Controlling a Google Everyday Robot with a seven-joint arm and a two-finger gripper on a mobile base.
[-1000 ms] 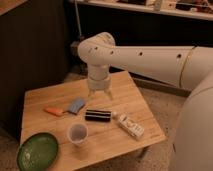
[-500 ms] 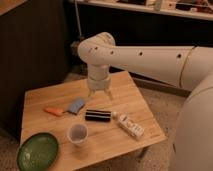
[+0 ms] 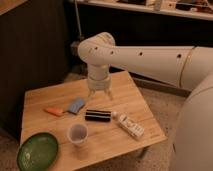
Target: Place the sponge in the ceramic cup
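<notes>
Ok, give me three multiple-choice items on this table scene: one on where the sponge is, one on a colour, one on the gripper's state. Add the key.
1. The sponge lies:
A) on the table beside the orange object
B) on the floor
C) held up in the air

2. The bowl is:
A) red
B) green
C) white

3. The gripper is:
A) shut on a spoon
B) flat on the floor
C) open and empty above the table

Key:
1 A, it rests flat on the wood next to the orange object.
2 B, its inside shows green.
3 C, its fingers stand apart with nothing between them, above the table behind the black cylinder.
</notes>
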